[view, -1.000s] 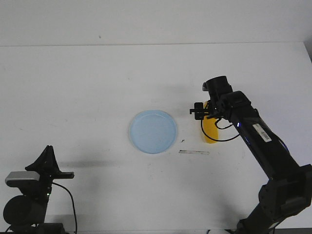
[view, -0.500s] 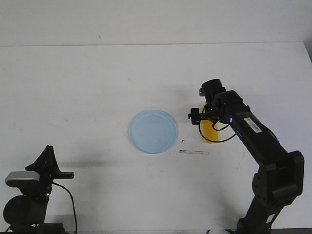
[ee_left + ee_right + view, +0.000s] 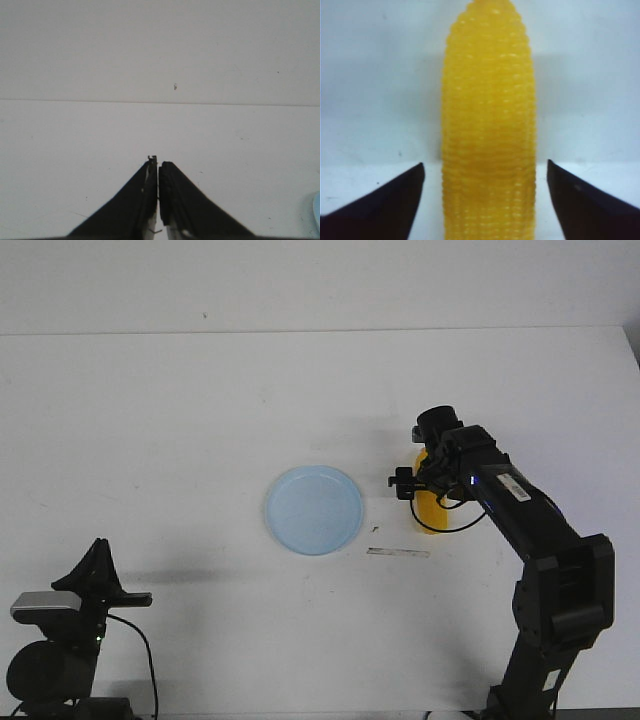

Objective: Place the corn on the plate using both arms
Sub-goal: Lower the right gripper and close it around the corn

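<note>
Matte white table (image 3: 180,420) spreads under me, smooth but flecked with small dark specks. At the far left my left arm (image 3: 60,640) sits folded low near the table's front edge. Its gripper (image 3: 158,200) shows in the wrist view as 2 black tapered fingers pressed together with only a hairline seam between them, nothing held.

Toward the middle lies the plate (image 3: 314,509), a round, shallow pale-blue disc of plastic with a thin raised rim, bare on top. Just right of it a thin grey strip (image 3: 398,553) lies flat on the table.

Right again is the corn (image 3: 428,510), bright yellow-orange, on the table and well apart from the plate. In my right wrist view its surface is rows of small rounded kernels, glossy, narrowing to a rounded tip. My right gripper (image 3: 485,200) straddles it with both black fingers (image 3: 385,200) spread wide, a clear gap on each side of the cob, so I grip nothing.

My right arm (image 3: 540,540), black with a small white label and looped cable, reaches from the front right corner. Compared with 1 s ago, its upper section stands steeper and its wrist has drawn in over the cob; the corn, plate and left arm sit where they were.
</note>
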